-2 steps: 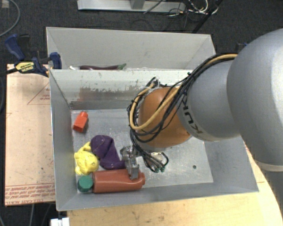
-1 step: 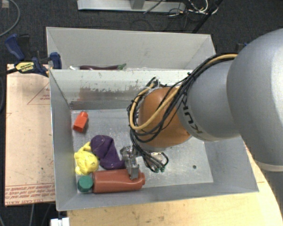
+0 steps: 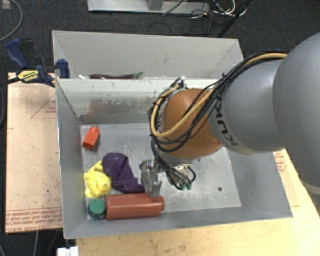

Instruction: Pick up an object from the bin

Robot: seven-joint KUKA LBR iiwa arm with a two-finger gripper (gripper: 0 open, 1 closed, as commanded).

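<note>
Tool [image 3: 152, 184] sits low in the front-left of the bin [image 3: 69, 143], its tip at the top edge of a red-brown cylinder [image 3: 130, 207] and just beside a purple cloth [image 3: 120, 172]. Spread or pressed together: cannot tell, since the orange wrist cover [image 3: 189, 127] hides its upper part. Contact with the cylinder is unclear.

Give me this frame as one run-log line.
gripper: low in bin | beside: purple cloth | nearest: red-brown cylinder, at its right end | held: nothing visible

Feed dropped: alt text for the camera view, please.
The gripper is down beside a purple cloth, just behind a red-brown cylinder, in the grey bin. A yellow wad, green cap and orange block lie to the view's left.
</note>
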